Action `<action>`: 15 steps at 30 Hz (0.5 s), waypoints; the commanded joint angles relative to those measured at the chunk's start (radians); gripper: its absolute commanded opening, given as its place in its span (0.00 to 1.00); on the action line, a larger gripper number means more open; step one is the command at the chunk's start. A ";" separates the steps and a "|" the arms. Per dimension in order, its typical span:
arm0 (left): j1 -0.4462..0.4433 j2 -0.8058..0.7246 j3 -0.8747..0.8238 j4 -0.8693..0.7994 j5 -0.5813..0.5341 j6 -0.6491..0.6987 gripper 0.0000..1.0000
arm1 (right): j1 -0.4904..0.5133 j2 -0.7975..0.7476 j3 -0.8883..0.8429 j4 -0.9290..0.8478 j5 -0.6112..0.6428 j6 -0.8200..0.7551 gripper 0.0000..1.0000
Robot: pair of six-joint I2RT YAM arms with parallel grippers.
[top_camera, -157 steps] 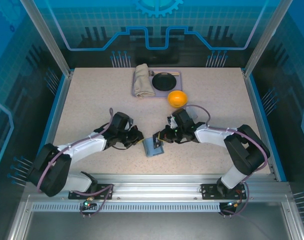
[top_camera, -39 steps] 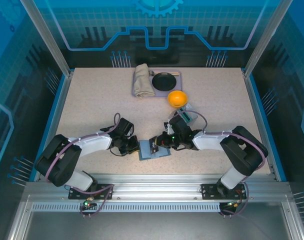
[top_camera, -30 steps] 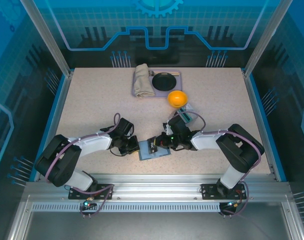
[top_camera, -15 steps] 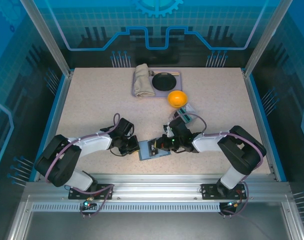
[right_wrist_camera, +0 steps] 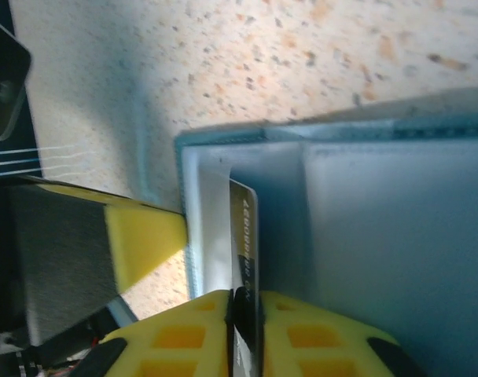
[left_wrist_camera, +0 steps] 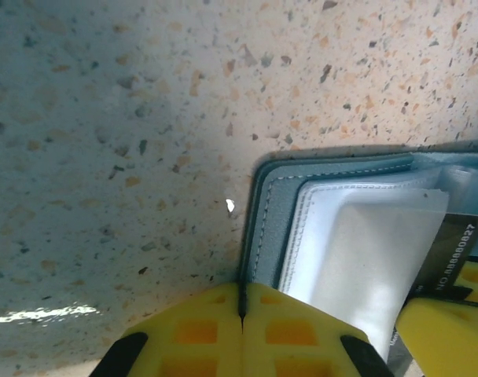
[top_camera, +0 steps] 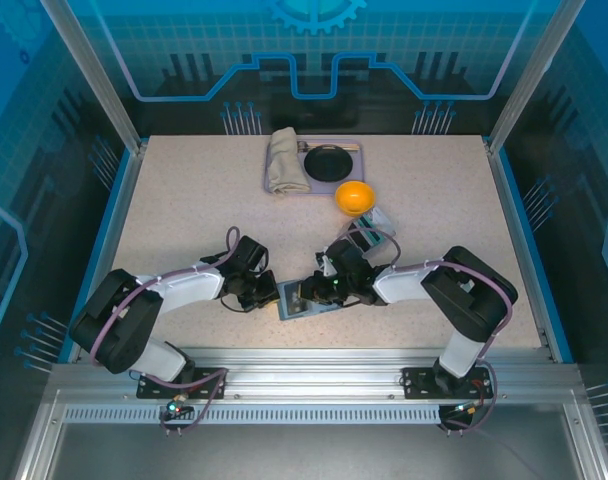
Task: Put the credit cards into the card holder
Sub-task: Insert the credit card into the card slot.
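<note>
The slate-blue card holder [top_camera: 296, 308] lies open on the table between the arms, its pale inner pockets [left_wrist_camera: 357, 251] showing. My left gripper [top_camera: 271, 294] is shut on the edge of its blue cover [left_wrist_camera: 274, 204], fingertips [left_wrist_camera: 207, 330] pressed together over the hem. My right gripper [top_camera: 311, 291] is opening around a dark credit card [right_wrist_camera: 245, 228] with raised digits, standing on edge. The card's front end sits in the gap beside the white pocket of the card holder [right_wrist_camera: 380, 228]. From the left wrist the same card [left_wrist_camera: 453, 255] pokes in at the right.
A clear case [top_camera: 376, 222] holding striped cards lies behind the right arm, next to an orange bowl [top_camera: 355, 196]. At the back stands a tray [top_camera: 349, 146] with a folded cloth [top_camera: 282, 160] and a black dish [top_camera: 330, 161].
My right gripper has slid left over the card holder, carrying the card deeper toward the left pocket. The left arm has come down on the cover's edge.
</note>
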 commanded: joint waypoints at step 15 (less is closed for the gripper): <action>-0.007 0.001 0.013 0.006 -0.016 0.011 0.00 | -0.019 -0.012 0.089 -0.201 -0.001 -0.113 0.16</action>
